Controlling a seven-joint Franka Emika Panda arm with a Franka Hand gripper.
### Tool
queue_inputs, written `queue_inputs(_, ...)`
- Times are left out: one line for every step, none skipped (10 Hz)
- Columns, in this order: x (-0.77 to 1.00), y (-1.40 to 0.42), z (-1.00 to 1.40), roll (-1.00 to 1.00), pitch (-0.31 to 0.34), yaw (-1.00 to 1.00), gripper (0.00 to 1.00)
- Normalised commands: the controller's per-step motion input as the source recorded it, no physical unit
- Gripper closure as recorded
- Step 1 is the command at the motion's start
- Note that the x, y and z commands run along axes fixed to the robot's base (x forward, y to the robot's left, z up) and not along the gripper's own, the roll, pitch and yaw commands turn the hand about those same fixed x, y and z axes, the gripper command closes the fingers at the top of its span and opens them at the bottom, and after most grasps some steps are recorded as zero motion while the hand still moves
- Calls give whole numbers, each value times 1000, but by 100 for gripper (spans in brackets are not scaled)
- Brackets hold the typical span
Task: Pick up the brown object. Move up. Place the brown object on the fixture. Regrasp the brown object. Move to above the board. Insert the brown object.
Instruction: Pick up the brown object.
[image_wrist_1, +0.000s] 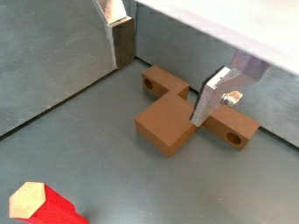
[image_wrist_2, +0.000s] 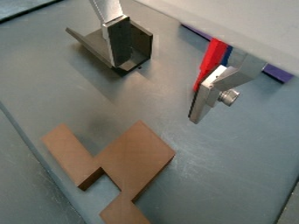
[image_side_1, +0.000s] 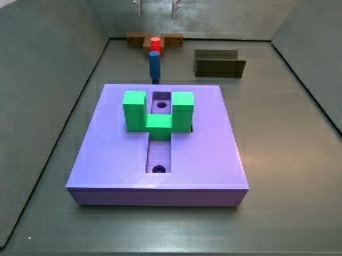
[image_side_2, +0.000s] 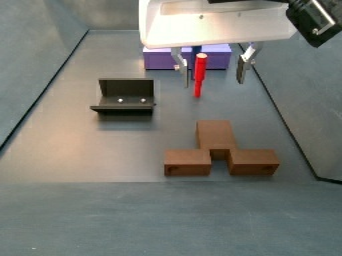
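Note:
The brown object (image_side_2: 221, 152) lies flat on the grey floor. It is a T-shaped reddish-brown piece with round holes in its bar ends, also seen in both wrist views (image_wrist_1: 176, 115) (image_wrist_2: 117, 162). My gripper (image_side_2: 210, 72) hangs open above the brown object, with nothing between its fingers (image_wrist_1: 216, 94). In the wrist views the gripper (image_wrist_1: 162, 87) (image_wrist_2: 160, 90) sits over the brown object. The fixture (image_side_2: 124, 97) (image_wrist_2: 117, 44) is a dark open box standing apart from it. The purple board (image_side_1: 160, 140) carries a green U-shaped block (image_side_1: 158, 110).
A blue upright peg and a red one stand between the board and the brown object, the red one close to one finger (image_wrist_2: 211, 94). Grey walls enclose the floor on all sides.

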Motion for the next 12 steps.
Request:
queue_inputs(0, 40, -137, -19, -24, -91, 0)
queue_inputs(0, 49, -169, -13, -31, -89, 0)
queue_inputs(0, 57, -254, -9, -61, -74, 0)
queue_inputs(0, 69, -426, 0, -126, -54, 0)
queue_inputs(0, 77, -557, -1, -179, -60, 0)
queue_inputs(0, 97, -611, -44, -224, -34, 0)
queue_inputs(0, 117, -626, -46, -207, -54, 0)
queue_inputs(-63, 154, -523, -50, -180, -34, 0)
queue_inputs(-94, 169, -386, -74, -169, 0, 0)
queue_inputs(0, 143, -231, -97, -117, 0, 0)
queue_inputs(-37, 11, -134, -61, -89, -37, 0)
queue_inputs(0, 0, 0, -11, -1, -29, 0)
